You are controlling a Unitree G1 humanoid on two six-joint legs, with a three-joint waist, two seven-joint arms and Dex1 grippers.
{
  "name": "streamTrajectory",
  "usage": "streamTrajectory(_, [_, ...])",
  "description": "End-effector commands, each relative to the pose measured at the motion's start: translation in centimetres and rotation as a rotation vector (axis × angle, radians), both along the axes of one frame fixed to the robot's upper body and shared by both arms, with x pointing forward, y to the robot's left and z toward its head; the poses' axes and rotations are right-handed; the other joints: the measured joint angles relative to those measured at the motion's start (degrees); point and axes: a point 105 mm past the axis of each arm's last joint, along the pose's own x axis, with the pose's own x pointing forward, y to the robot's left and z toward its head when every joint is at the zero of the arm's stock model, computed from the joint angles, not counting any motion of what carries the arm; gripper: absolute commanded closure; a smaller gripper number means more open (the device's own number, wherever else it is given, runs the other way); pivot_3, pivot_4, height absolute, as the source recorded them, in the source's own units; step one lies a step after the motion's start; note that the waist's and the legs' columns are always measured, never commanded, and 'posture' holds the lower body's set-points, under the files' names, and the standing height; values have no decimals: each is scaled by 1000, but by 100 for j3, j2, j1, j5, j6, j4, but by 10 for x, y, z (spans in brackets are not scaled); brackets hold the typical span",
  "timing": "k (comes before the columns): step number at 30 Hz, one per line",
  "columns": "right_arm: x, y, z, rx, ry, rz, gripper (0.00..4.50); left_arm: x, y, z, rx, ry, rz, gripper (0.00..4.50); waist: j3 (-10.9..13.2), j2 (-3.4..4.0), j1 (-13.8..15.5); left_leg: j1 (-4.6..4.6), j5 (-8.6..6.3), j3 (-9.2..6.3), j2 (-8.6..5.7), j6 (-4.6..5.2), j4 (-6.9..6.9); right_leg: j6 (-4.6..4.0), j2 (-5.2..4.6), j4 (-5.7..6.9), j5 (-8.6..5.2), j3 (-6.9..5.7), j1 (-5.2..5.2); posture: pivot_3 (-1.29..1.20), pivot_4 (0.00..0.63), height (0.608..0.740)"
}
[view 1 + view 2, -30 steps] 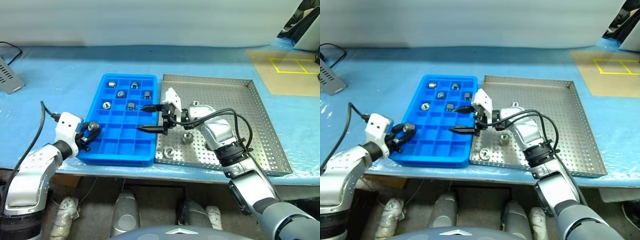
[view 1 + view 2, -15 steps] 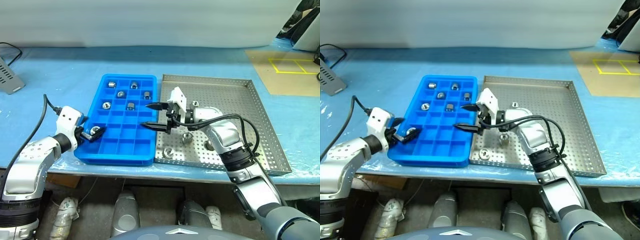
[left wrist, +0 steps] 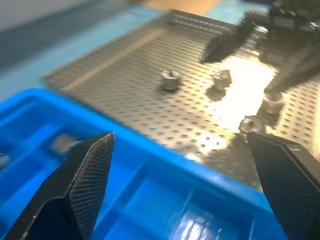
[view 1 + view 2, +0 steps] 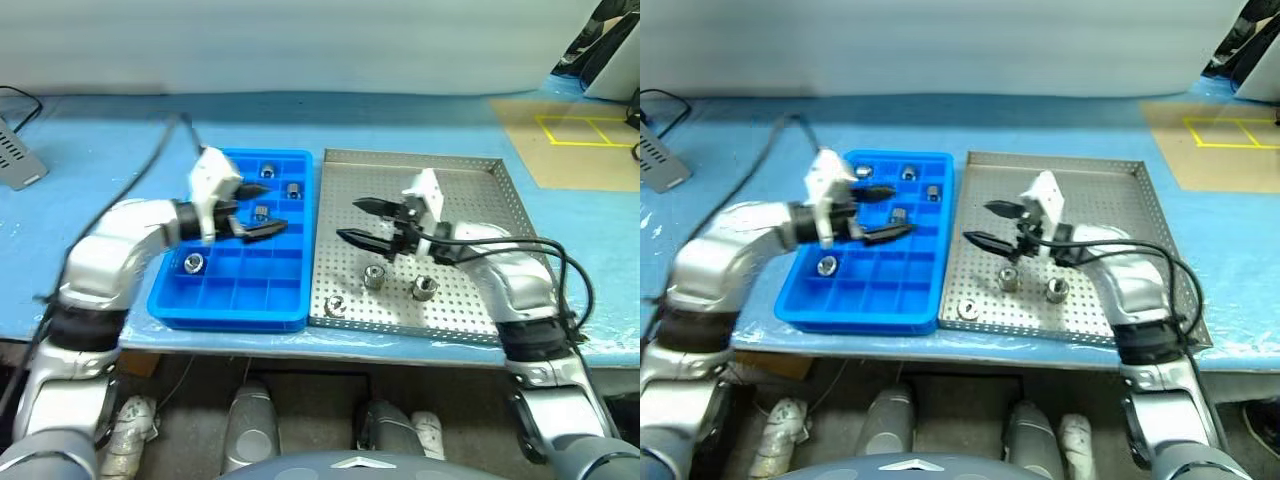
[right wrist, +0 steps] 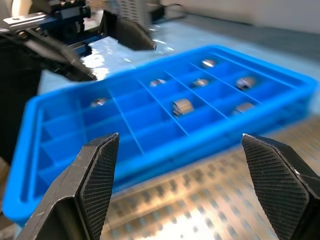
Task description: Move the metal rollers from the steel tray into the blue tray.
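**A:** What is on the counter (image 4: 120, 130), going left to right?

**B:** Toward the left, near the front edge, sits the blue tray (image 4: 236, 300), a plastic grid of small square compartments. Touching its right side is the steel tray (image 4: 520, 230), wider, with a dotted floor and a low rim.

**A:** Where are the metal rollers (image 4: 374, 276)?

**B:** Split between the two. Several lie in the blue tray, mostly in the far rows, and one sits alone in a compartment near the front left corner. At least four are left on the steel tray, most of them clustered near its front edge toward the left corner.

**A:** What do they look like?

**B:** Small, shiny silver, short cylinders with a hollow centre, like thick rings. Those on the steel tray appear to stand on end.

**A:** And the arms?

**B:** The left gripper (image 4: 257, 208) is passing over the middle of the blue tray, jaws spread wide and empty, pointing toward the steel tray. The right gripper (image 4: 357, 221) hovers over the left part of the steel tray, jaws also wide apart and holding nothing, pointing back toward the blue tray.

**A:** Why there?

**B:** My reading: the right one is lined up above the leftover rollers to pick the next, and the left is moving over the compartments toward the steel tray.
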Motion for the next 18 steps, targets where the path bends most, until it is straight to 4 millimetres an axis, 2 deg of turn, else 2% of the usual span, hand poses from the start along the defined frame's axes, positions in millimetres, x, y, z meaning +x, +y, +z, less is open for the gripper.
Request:
streamTrajectory(1, [-5,-13,13,16,-64,-68,391,-3,-28,-6,92,-23,-180,14,0,0,-129,0,0,0,0,0,-1,1,4,0,1,3,-2,-58,150,740])
streamTrajectory(5, [-13,-24,4,16,-63,-152,391,11,-53,-27,208,-37,-278,14,0,0,-299,5,0,1,-2,1,-7,1,7,-1,1,11,-2,-150,150,740])
streamTrajectory(8, [-19,-30,2,29,-68,-211,391,12,-65,-40,261,-19,-369,14,0,0,-399,6,0,5,-5,3,-6,2,10,-5,1,24,-2,-210,150,740])
streamTrajectory(18, [-42,-48,-8,33,-48,-371,391,21,-93,-60,281,0,-441,14,-1,-1,-598,24,-12,23,-17,26,8,7,8,-10,4,58,15,-342,150,740])
